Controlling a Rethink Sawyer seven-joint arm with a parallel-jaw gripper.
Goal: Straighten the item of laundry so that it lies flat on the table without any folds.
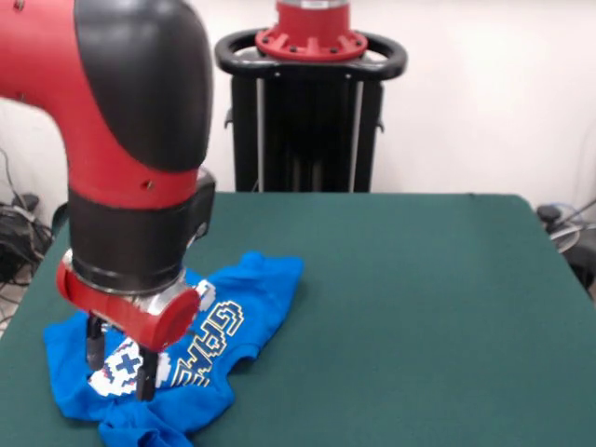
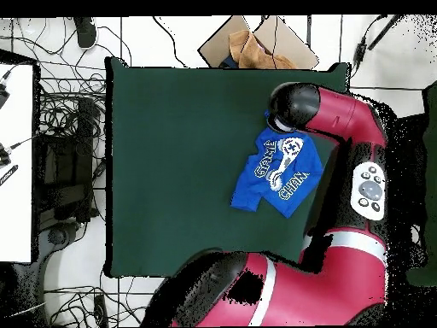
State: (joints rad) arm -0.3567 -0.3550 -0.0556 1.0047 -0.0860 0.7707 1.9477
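The item of laundry (image 1: 219,326) is a bright blue T-shirt that lies rumpled near the table's front left corner, with its white print facing up. Its edges are bunched and folded under at the near side. My gripper (image 1: 119,363) points straight down over the print end of the shirt. It is open, and its two dark fingers (image 1: 146,374) stand apart well above the cloth. In the overhead view the shirt (image 2: 277,171) sits close to the right edge of the green table (image 2: 179,154), and the arm's end (image 2: 293,107) hides the gripper.
The green table (image 1: 419,279) stretches wide to the right of the shirt. The shirt lies close to the table's edge. Cables (image 2: 68,128) and a white bench (image 2: 15,162) lie beyond the far side in the overhead view, and a cardboard box (image 2: 256,43) sits off the table.
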